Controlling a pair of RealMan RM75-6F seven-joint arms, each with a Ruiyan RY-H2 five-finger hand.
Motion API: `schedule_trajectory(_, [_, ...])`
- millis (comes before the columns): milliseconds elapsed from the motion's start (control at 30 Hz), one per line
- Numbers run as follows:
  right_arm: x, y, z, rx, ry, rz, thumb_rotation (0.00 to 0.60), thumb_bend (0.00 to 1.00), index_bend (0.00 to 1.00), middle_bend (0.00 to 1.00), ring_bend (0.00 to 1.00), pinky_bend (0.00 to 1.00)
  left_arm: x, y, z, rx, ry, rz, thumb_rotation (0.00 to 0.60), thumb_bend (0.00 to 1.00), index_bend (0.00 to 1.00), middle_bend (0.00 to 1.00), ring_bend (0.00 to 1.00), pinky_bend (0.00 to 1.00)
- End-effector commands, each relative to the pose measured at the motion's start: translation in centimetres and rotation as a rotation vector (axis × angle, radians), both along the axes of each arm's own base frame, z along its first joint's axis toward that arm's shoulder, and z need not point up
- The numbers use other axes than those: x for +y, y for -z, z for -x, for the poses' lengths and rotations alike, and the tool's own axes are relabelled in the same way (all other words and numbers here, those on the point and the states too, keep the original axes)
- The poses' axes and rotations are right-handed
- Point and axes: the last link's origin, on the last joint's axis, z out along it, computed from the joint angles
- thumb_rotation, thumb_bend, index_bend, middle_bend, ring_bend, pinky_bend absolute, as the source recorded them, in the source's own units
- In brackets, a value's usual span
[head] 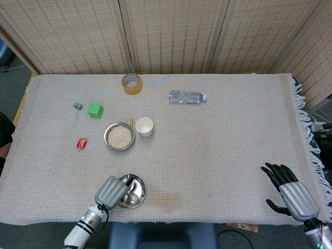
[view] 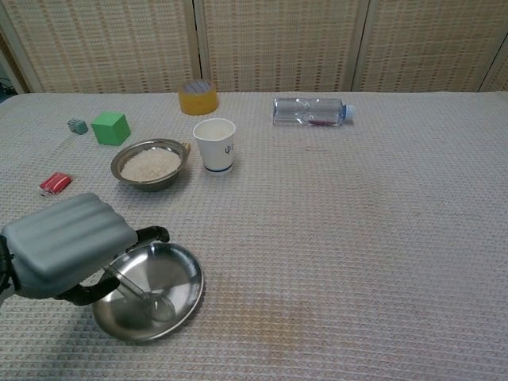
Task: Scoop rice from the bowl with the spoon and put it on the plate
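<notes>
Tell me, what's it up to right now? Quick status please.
Left hand lets go of the spoon, its tip in the plate. Right hand open, idle. Rice sits in the bowl. Nothing in between.
</notes>
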Motion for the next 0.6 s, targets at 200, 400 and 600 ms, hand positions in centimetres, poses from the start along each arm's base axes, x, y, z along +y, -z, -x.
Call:
schedule_trajectory(200, [-0.2, 0.1, 0.1, 0.009, -0.001, 0.021, 0.600, 0.19, 0.00, 0.00, 0.00, 0.00, -2.2, -10.4, 6.9, -0.459, -0.230, -0.090, 0.600, 0.39, 0.00, 0.15, 0.14, 0.26])
schedule_trajectory(400, [-0.5, 0.5, 0.2, 0.025, -0.001, 0.042, 0.600, 0.19, 0.00, 0.00, 0.00, 0.00, -3.4, -15.2, 11.9, -0.800, -0.301, -0.157, 0.600, 0.39, 0.00, 0.00, 0.00, 0.16])
schedule_trajectory(600, [-0.1, 0.7, -0.1, 0.045, -0.017, 0.053, 0.600, 0.19, 0.00, 0.00, 0.00, 0.00, -3.0, -16.5, 12.3, -0.853, -0.219, -0.190, 0.600, 0.39, 0.00, 0.00, 0.00, 0.16])
